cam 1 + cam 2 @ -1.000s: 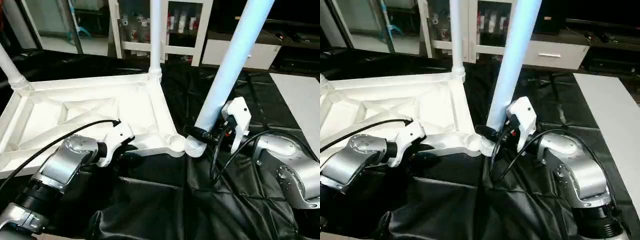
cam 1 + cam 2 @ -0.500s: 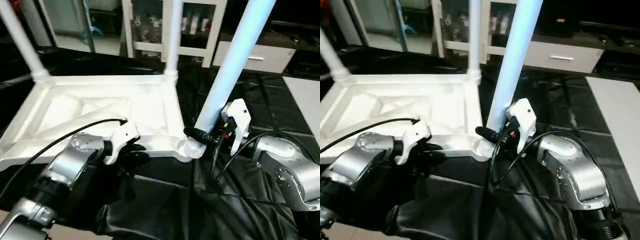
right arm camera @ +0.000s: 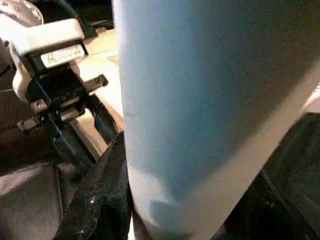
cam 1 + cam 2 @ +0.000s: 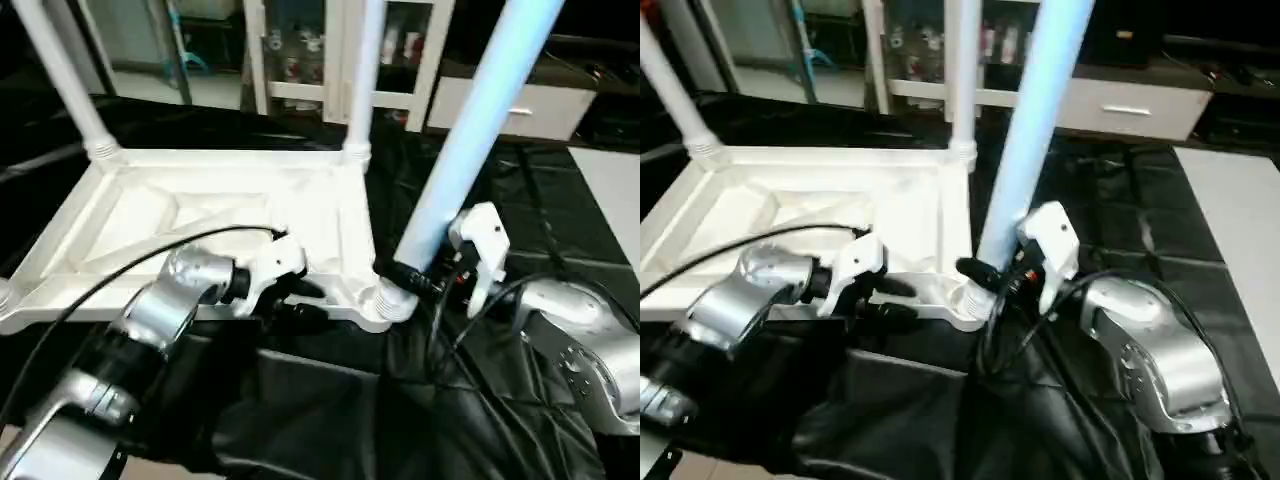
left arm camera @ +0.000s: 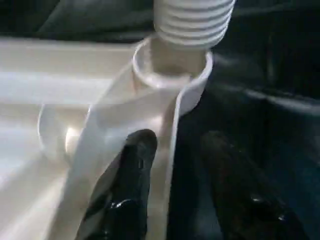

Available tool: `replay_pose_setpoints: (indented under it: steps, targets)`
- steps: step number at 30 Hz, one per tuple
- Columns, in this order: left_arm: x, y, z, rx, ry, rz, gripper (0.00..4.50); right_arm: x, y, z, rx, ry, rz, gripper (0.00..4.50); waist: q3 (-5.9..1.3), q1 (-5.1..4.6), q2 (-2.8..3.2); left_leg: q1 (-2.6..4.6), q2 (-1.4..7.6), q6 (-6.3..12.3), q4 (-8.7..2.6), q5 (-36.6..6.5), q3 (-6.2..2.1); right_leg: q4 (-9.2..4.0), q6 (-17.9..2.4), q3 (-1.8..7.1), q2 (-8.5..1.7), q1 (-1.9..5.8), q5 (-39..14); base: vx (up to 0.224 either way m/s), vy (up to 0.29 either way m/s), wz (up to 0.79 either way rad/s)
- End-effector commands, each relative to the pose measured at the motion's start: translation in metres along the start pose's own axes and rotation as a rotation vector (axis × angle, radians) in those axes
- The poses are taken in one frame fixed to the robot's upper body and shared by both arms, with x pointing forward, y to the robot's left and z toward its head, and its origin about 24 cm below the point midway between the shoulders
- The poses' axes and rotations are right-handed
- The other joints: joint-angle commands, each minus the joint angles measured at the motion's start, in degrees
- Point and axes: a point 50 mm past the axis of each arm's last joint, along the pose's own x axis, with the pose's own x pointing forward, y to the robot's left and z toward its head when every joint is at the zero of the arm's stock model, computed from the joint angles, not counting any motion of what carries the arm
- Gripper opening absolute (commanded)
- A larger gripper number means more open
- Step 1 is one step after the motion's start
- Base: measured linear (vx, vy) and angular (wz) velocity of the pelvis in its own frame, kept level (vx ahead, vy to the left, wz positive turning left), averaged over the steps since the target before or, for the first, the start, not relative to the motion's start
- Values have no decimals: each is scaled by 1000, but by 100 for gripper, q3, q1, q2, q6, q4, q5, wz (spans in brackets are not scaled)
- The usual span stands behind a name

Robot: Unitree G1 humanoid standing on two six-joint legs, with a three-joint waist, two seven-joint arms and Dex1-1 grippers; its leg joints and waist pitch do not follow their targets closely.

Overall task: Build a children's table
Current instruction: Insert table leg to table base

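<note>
Head view: the large white plastic ribbed tabletop lies upside down on the black-covered counter. Left wrist view: the left gripper fingers straddle its rim, open and not gripping. Right wrist view: the right gripper clasps the long white tapered leg at the corner socket.

Black sheeting is lying crumpled under my work. A white glass-door cabinet is standing behind, a white drawer unit sitting beside it.
</note>
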Motion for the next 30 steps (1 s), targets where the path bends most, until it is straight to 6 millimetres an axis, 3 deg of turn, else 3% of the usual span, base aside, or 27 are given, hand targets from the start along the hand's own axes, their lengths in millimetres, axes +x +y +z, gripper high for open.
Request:
replay_pose_setpoints:
  steps: [1, 2, 3, 5, 12, 19, 20, 22, 23, 25, 26, 27, 30]
  targets:
    - [3, 3, 4, 24, 12, -22, 180, -5, 1, 7, -26, -18, -14, 183, -393, -29, 132, 50, 324, -57, -486, -809, -167, -388, -1423, 237, -449, 276, -350, 0, 0, 0]
    - [4, 4, 5, 27, 14, -23, 180, -5, 1, 7, -26, -18, -15, 183, -393, -66, 60, 55, 325, -29, -481, -833, -152, -419, -1444, 235, -424, 275, -327, 0, 0, 0]
    - [4, 4, 4, 34, 32, -33, 180, -7, 1, 7, -27, -18, -19, 183, -399, -75, 100, 58, 325, -23, -480, -825, -161, -407, -1478, 234, -428, 283, -293, 0, 0, 0]
    - [4, 5, 2, 44, 61, -47, 180, -8, 2, 7, -28, -18, -23, 183, -396, -105, 73, 43, 314, 41, -476, -805, -152, -431, -1491, 238, -427, 298, -343, 0, 0, 0]
    - [1, 5, -15, 43, 158, -62, 180, -12, 4, 7, -30, -15, -35, 183, -396, -167, 185, 55, 327, 96, -473, -857, -160, -453, -1504, 230, -418, 285, -617, 0, 0, 0]
    - [-6, 7, -26, -25, 178, 6, 180, -12, 5, 6, -25, -16, -37, 183, -399, -156, 201, 55, 331, 111, -470, -808, -152, -442, -1568, 226, -417, 275, -499, 0, 0, 0]
    - [-7, 7, -28, -47, 169, 19, 165, -11, 5, 7, -23, -18, -33, 183, -401, -160, 128, 52, 331, 122, -473, -807, -143, -446, -1566, 227, -414, 280, -495, 0, 0, 0]
    - [-8, 7, -29, -57, 162, 23, 145, -11, 5, 7, -21, -18, -30, 183, -394, -148, 172, 54, 332, 131, -469, -810, -148, -451, -1556, 231, -430, 270, -623, 0, 0, 0]
    - [-8, 5, -30, -65, 158, 17, 137, -10, 5, 7, -20, -18, -27, 183, -394, -144, 149, 55, 336, 139, -473, -794, -150, -444, -1550, 231, -430, 270, -643, 0, 0, 0]
    - [-9, 3, -32, -68, 158, 6, 109, -9, 6, 7, -19, -18, -24, 183, -388, -146, 158, 56, 337, 145, -476, -809, -148, -452, -1533, 230, -428, 259, -684, 0, 0, 0]
    - [-9, 3, -32, -68, 160, 4, 109, -9, 6, 7, -19, -18, -23, 183, -388, -152, 104, 48, 337, 156, -479, -796, -142, -455, -1517, 232, -426, 263, -680, 0, 0, 0]
    - [-9, 2, -34, -68, 168, 1, 109, -8, 5, 7, -18, -17, -20, 183, -393, -140, 132, 52, 341, 156, -476, -779, -151, -441, -1521, 234, -439, 264, -675, 0, 0, 0]
    - [-10, 1, -36, -68, 177, 6, 79, -7, 4, 8, -19, -19, -14, 183, -383, -147, 121, 56, 340, 167, -478, -789, -144, -453, -1498, 233, -433, 249, -751, 0, 0, 0]
